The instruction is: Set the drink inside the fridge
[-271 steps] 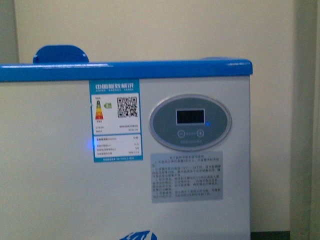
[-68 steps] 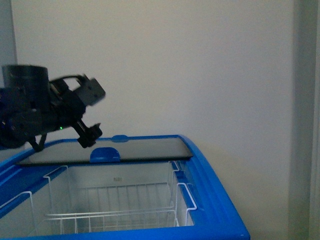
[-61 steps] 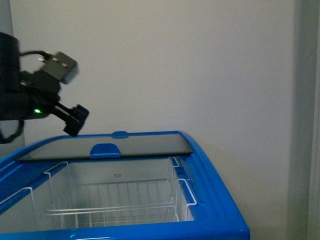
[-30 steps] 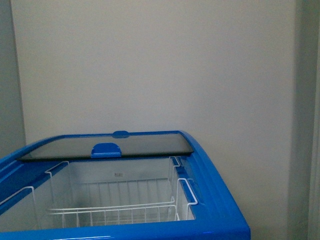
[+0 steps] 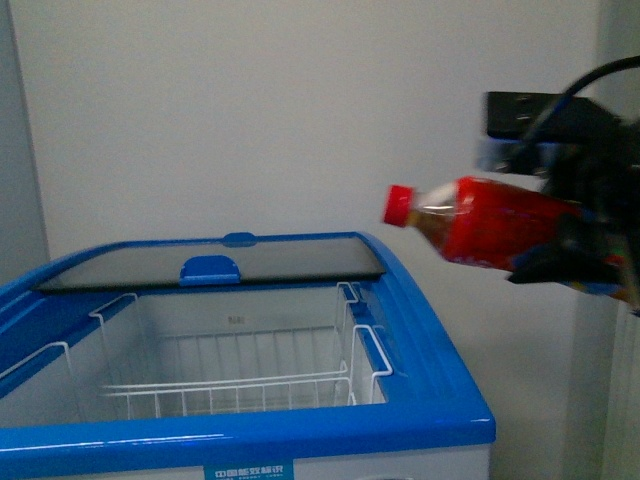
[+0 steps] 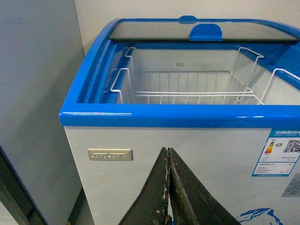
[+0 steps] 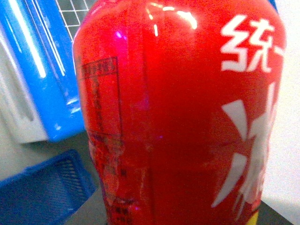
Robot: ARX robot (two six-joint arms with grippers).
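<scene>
Right claw (image 5: 575,228): clenched on a small plastic drink bottle (image 5: 480,225), with dark fingers (image 5: 560,265) above and below its red-labelled body.
Drink bottle attitude: nearly level in the air, its red screw cap (image 5: 398,205) pointing toward the fridge; amber liquid shows at the neck.
Drink bottle position: above and just outside the right-hand rim of the white chest fridge (image 5: 430,405), not inside it.
Left claw (image 6: 168,183): clenched on nothing, its two dark fingers (image 6: 187,199) pressed together, facing the fridge's white front wall.
Fridge lid: the curved sliding glass lid (image 5: 280,275) is pushed to the far side, leaving the near half of the fridge open.
Fridge interior: white wire baskets (image 5: 230,390) hang from the blue rim.
Fridge front: a blue-bordered energy label (image 6: 283,152) and a small metal nameplate (image 6: 110,154).
Beside fridge: a blue plastic mesh basket (image 7: 42,192) lies near the fridge's outer wall.
</scene>
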